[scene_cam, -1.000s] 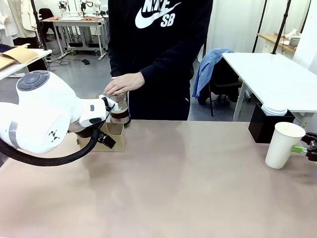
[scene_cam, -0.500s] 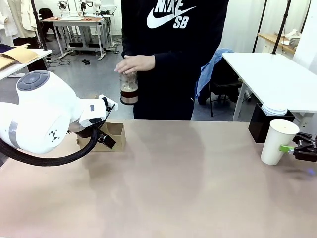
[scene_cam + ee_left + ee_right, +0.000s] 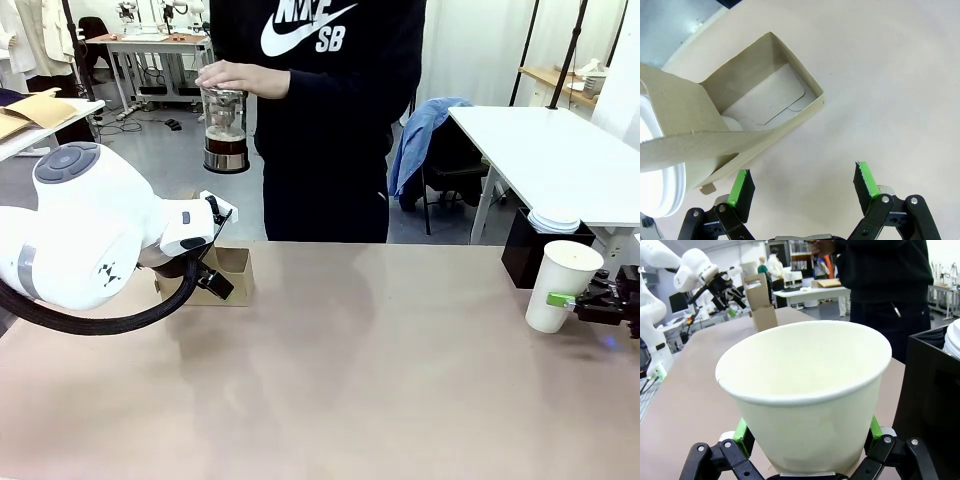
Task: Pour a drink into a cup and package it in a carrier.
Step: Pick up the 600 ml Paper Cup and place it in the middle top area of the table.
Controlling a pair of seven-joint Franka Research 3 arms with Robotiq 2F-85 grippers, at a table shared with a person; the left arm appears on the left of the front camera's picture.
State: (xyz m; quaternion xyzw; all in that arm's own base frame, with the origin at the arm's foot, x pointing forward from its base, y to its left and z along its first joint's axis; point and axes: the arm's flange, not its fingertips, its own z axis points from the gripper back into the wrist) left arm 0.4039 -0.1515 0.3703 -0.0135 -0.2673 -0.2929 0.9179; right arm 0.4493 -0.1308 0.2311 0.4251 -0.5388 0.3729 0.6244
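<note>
A person's hand (image 3: 243, 78) holds the clear glass jug (image 3: 225, 130) of dark brown drink in the air at chest height, above the table's far left. The brown cardboard carrier (image 3: 232, 262) stands on the table below it. My left gripper (image 3: 215, 283) hangs open just beside the carrier (image 3: 775, 100), whose near compartment shows empty, with nothing between the green pads (image 3: 740, 187). At the right edge my right gripper (image 3: 592, 302) is shut on an empty white paper cup (image 3: 563, 285), upright on the table. The cup (image 3: 810, 390) sits between both pads (image 3: 741, 432).
A black box (image 3: 530, 255) with a stack of white lids (image 3: 553, 220) stands just behind the cup. A white round rim (image 3: 655, 172) shows by the carrier's other side. A white table (image 3: 560, 160) and a chair with a blue garment (image 3: 425, 135) stand beyond.
The person has lifted the jug from the table behind the carrier up and to the left. My right gripper has slid the cup slightly left. The left arm has stayed still.
</note>
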